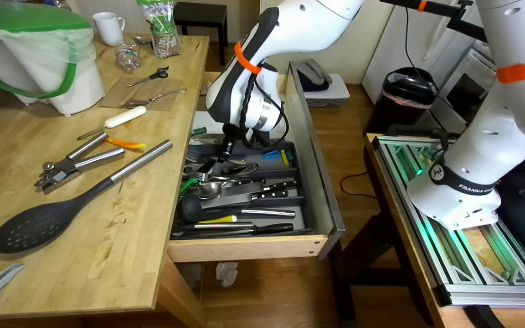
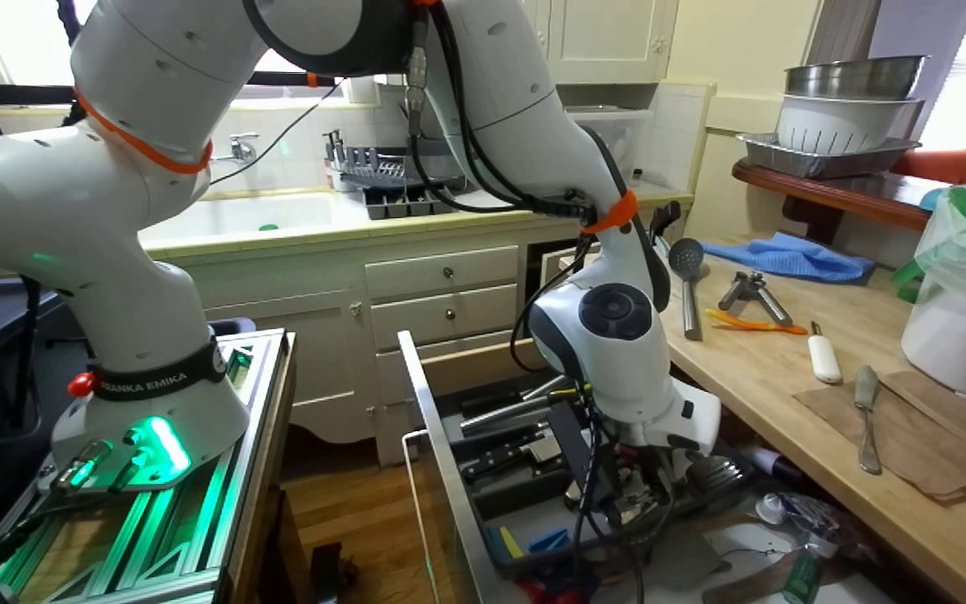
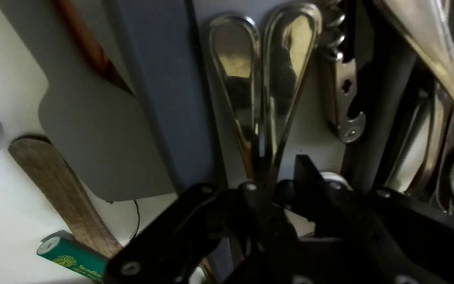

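While the arm (image 1: 308,27) bent down over the open drawer (image 1: 244,250), there was plenty lying about, so left to right in an exterior view: a green-lidded bin (image 1: 34,54) stood toward the far end of the table (image 1: 121,255), with a slotted spoon (image 1: 87,196) nearer the front and a can opener (image 1: 64,169) spread in a V just beyond it. Next came a white-handled tool (image 1: 126,117), then scissors (image 1: 148,78) lying on brown paper (image 1: 164,104). Then you got the drawer itself, where a grey tray (image 1: 277,173) held loads of cutlery (image 1: 210,189), a couple of knives (image 1: 269,194) included. Far right, the base (image 1: 449,182) sat on a metal frame (image 1: 508,291).

Same order in the wrist view: a wooden stick (image 3: 63,193) and a green tube (image 3: 75,256) lay outside the tray on the white drawer bottom. Past the tray wall, two shiny handles (image 3: 284,79) lay side by side in a slot, their narrow ends running down to the gripper (image 3: 284,185). It was all black and crowded around its tips, so I honestly couldn't tell whether it was clenched, released or pinching those handles. Just right of them lay a corkscrew (image 3: 343,94), and across a divider (image 3: 380,122) there was more cutlery, some of it blurry.
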You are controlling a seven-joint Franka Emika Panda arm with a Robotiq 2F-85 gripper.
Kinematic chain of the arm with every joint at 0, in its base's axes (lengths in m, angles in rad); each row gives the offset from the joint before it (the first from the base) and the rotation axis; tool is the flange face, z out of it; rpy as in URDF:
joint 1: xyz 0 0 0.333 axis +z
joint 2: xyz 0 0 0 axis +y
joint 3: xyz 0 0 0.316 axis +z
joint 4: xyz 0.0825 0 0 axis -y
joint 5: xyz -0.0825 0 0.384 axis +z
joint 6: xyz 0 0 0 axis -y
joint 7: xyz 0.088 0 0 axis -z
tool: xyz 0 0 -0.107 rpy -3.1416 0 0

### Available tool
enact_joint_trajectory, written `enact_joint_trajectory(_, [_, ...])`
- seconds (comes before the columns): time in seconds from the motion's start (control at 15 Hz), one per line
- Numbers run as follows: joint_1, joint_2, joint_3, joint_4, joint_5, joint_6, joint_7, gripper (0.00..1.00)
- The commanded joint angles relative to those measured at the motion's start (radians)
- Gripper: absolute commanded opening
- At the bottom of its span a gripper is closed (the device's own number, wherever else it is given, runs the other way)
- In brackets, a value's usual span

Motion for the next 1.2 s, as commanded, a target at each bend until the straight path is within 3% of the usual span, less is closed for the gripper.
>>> enact_joint_trajectory(0.0, [0.021, 0.036, -0.018, 0.015, -0.014, 0.009, 0.01, 0.2])
enact_joint_trajectory(1.13, [0.103, 0.044, -0.099, 0.0, -0.035, 0.0, 0.037, 0.23])
